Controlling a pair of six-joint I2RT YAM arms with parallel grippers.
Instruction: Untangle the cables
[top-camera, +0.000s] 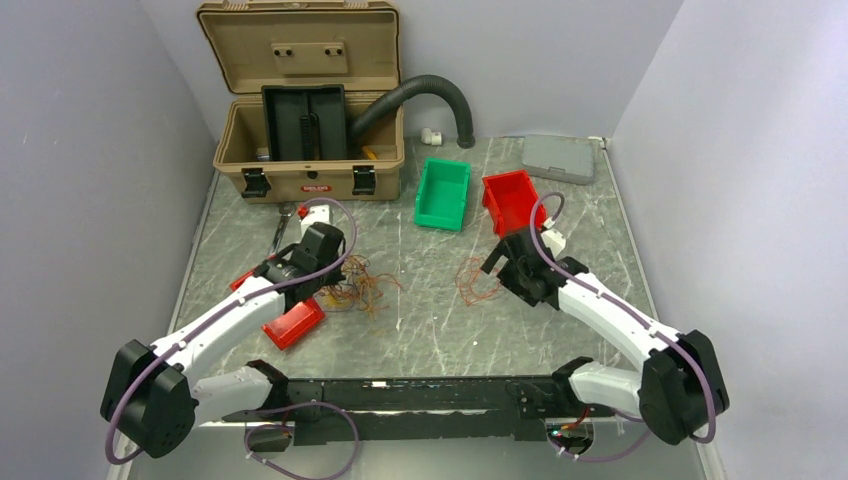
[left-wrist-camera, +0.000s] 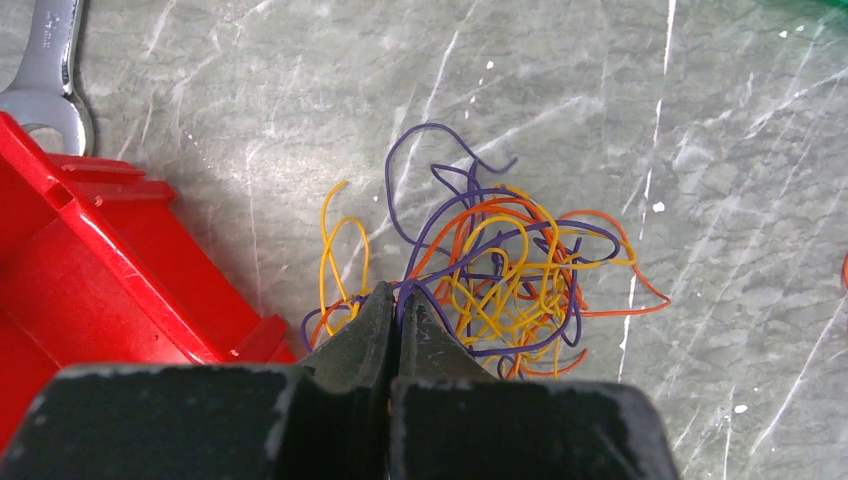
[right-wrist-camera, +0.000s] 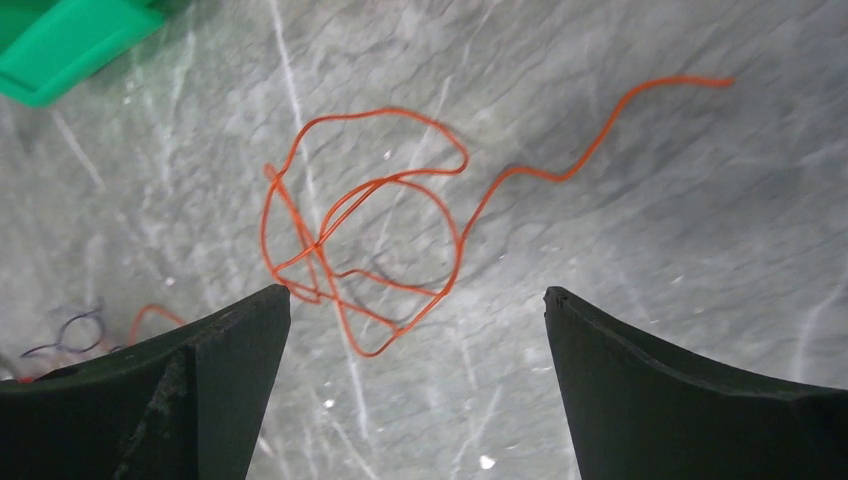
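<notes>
Left end effector (left-wrist-camera: 393, 300), two black fingers pressed flat together, pinches strands at the near edge of the cables (left-wrist-camera: 500, 270). They form a loose, flat tangle of hair-thin purple, orange and yellow wire that spreads away from the fingertips, wider than it is deep. Right end effector (right-wrist-camera: 416, 295) is spread wide and holds nothing. A single orange cable (right-wrist-camera: 380, 240) lies just beyond and between its fingers in overlapping loops, its free tail snaking to the upper right of the wrist view. Both lie on a glossy grey bench (top-camera: 420, 330) veined like marble. A red plastic bin (left-wrist-camera: 90, 280) sits just left of the tangle, with a steel spanner (left-wrist-camera: 55, 70) beyond it.
</notes>
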